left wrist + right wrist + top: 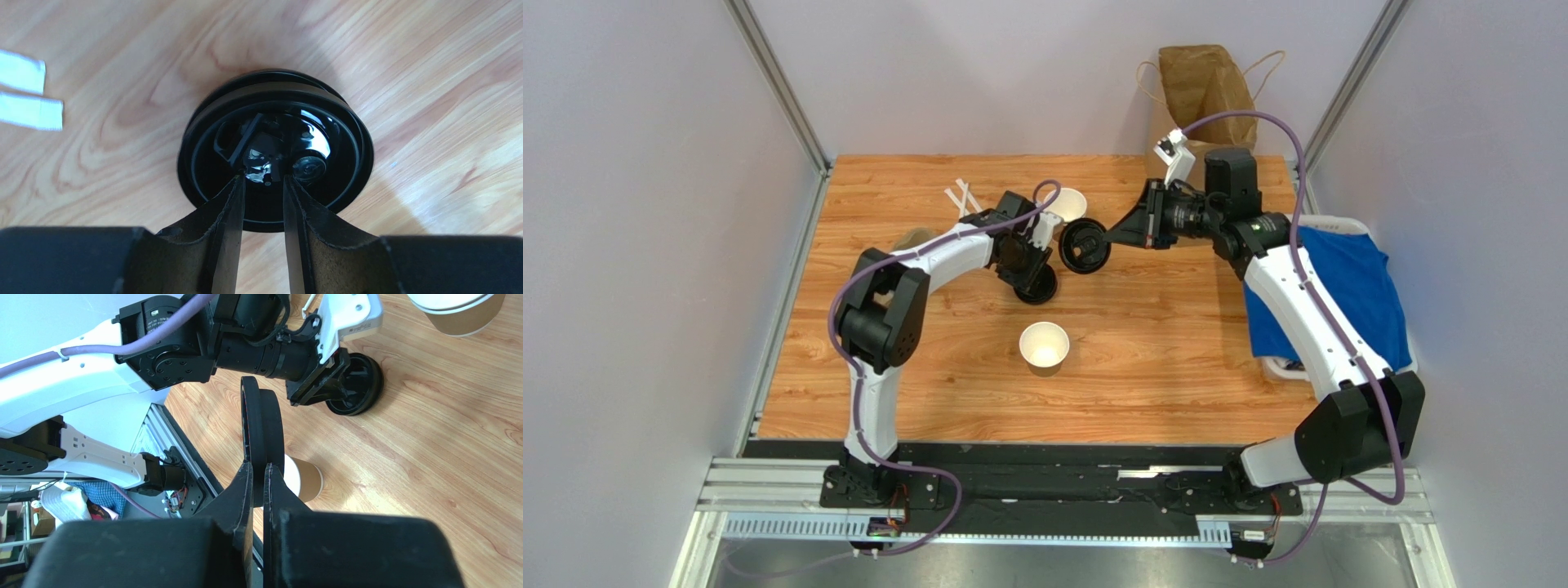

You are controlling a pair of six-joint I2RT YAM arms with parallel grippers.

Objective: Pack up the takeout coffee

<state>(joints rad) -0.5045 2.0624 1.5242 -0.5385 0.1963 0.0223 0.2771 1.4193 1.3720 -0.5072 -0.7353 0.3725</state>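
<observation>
Right claw (259,470): pinching round black plastic lid's (261,416) rim.
Left claw (263,182): narrow gap, tips at second black lid (334,174); cannot tell whether gripping.

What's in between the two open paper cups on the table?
In the top view, two black lids: the flat lid on the table under the left gripper, and the held lid pinched by the right gripper.

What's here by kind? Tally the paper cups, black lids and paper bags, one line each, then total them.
Brown kraft paper cups, white inside, no lid on either: 2
Round black plastic lids: 2
Brown paper bag with handles: 1
Total: 5
</observation>
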